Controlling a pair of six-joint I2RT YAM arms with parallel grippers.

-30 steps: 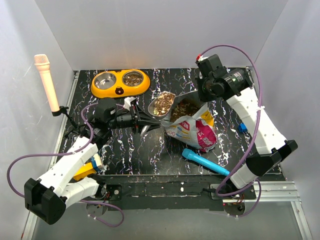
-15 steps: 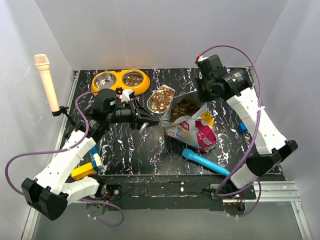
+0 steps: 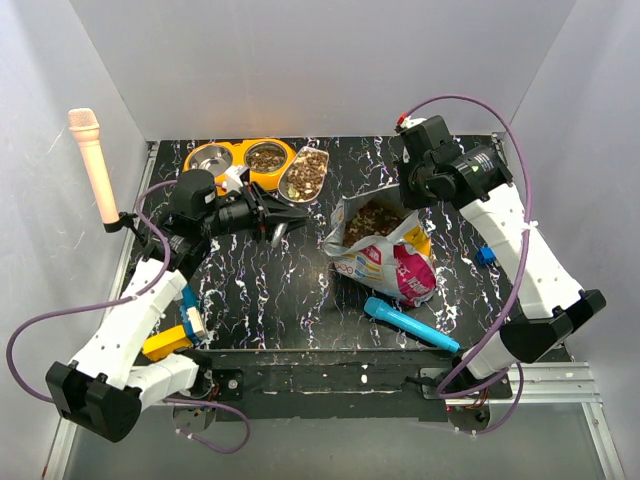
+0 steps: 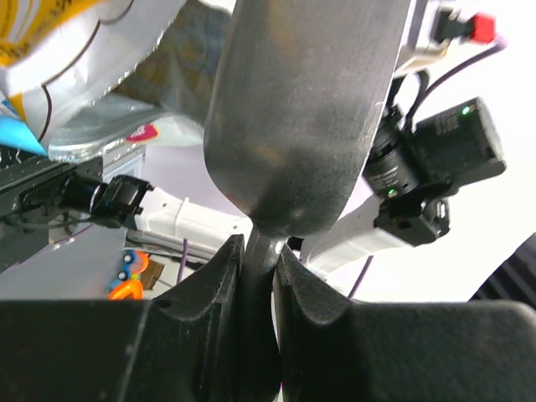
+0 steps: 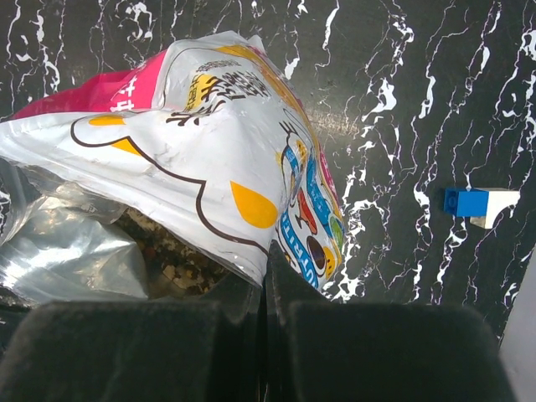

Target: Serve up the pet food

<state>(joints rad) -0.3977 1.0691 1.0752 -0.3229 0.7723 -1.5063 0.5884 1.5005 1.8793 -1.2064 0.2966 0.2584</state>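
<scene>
My left gripper is shut on the handle of the grey metal scoop, which is heaped with brown pet food and held next to the right cup of the orange double bowl. That cup holds some kibble; the left cup is bare steel. From the left wrist view I see the scoop's underside beyond my fingers. My right gripper is shut on the rim of the printed pouch, holding it open; more kibble shows inside the pouch.
A blue marker-like tube lies in front of the pouch. A small blue-and-white block sits at the right edge of the mat. A pink microphone stands at the left wall. Yellow and blue blocks lie near the left arm's base.
My left gripper has carried the filled scoop from beside the pouch back and to the left, up to the orange bowl's right cup. The right arm has stayed on the pouch.
</scene>
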